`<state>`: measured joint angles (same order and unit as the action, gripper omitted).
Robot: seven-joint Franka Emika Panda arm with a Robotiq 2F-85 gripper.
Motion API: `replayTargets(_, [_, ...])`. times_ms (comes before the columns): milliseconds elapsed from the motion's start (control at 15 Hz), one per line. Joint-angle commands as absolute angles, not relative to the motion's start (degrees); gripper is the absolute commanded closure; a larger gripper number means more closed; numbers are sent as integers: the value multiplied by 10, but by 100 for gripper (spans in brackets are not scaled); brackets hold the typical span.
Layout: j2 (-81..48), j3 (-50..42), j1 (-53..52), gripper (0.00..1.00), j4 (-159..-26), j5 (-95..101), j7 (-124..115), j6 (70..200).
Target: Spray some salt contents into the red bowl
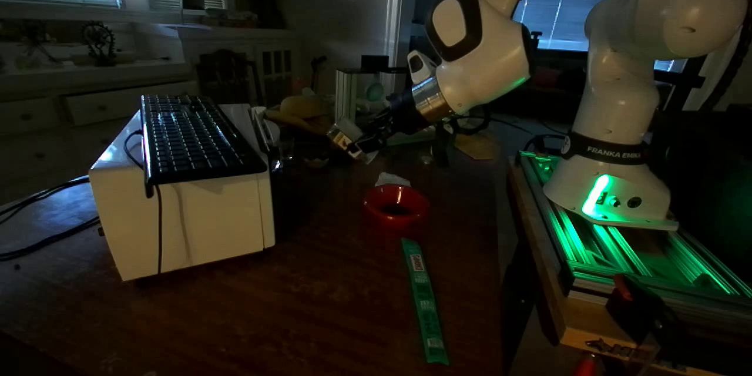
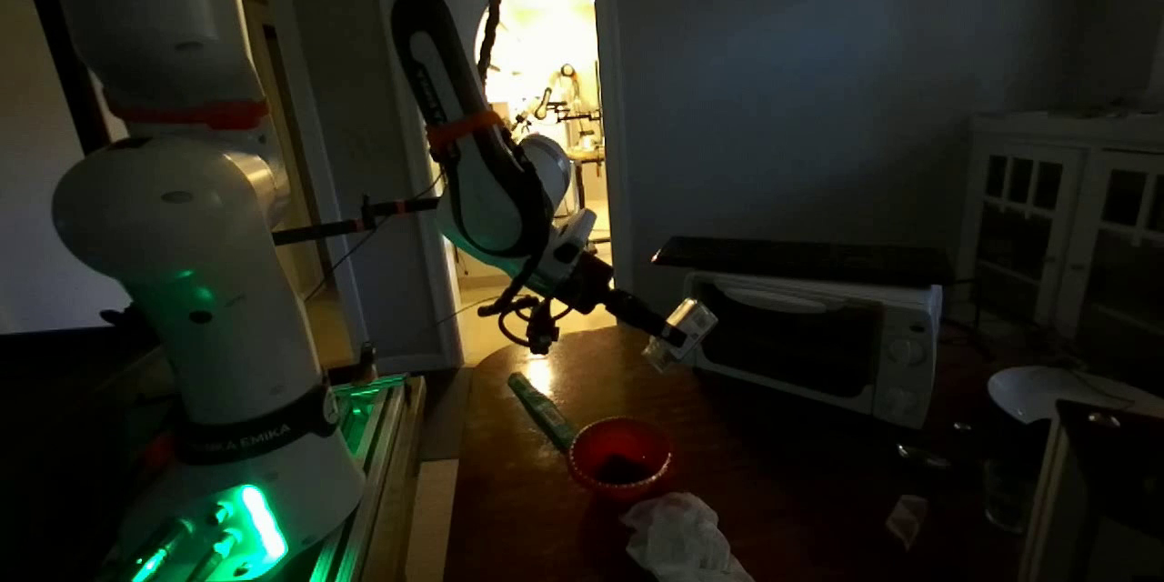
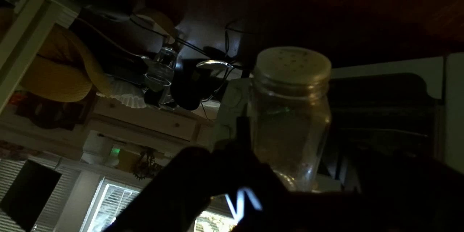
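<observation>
Tool [image 2: 675, 335]: clamped on the glass shaker, its dark fingers [image 3: 243, 130] set against the sides (the one at the right is hard to make out in the gloom of the wrist view).
Glass shaker [image 3: 290, 123]: tilted and raised off the counter [image 1: 264, 317], its pale holed cap [image 3: 293, 63] on the side toward the counter in the wrist view; the contents are too dim to judge.
Red bowl [image 1: 392, 224]: upright on the counter, apart from the shaker, which hangs toward the oven side of it in both exterior views; a dark patch shows in the bottom (shadow or contents, I cannot tell).
Green packet [image 1: 426, 305]: long, narrow, flat on the counter, one end just beside the red bowl; whether they touch I cannot tell.
Crumpled white bundle [image 2: 682, 541]: on the counter just beside the red bowl, across it from the green packet.
Toaster oven [image 1: 205, 235]: white and boxy, standing on the counter, its dials [image 2: 905, 350] showing in an exterior view.
Keyboard [image 1: 188, 141]: black, lying on top of the toaster oven.
Arm [image 1: 487, 64]: white, a green light [image 1: 596, 194] glowing at its base.
Doorway [image 2: 546, 36]: bright yellow behind the arm in an exterior view.
</observation>
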<state>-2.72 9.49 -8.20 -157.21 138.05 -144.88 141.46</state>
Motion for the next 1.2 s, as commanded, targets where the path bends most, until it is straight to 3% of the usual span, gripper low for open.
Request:
replayTargets(0, [-36, 99, -81, 76, -1572, 1360, -1444, 1418])
replayTargets(533, [-65, 100, -74, 76, -1576, 1343, -1435, 1441])
replayTargets(800, [-59, 104, -76, 76, -1575, 1335, -1443, 1384])
replayTargets(1133, [-72, 94, -59, 76, -1575, 1323, -1389, 1473])
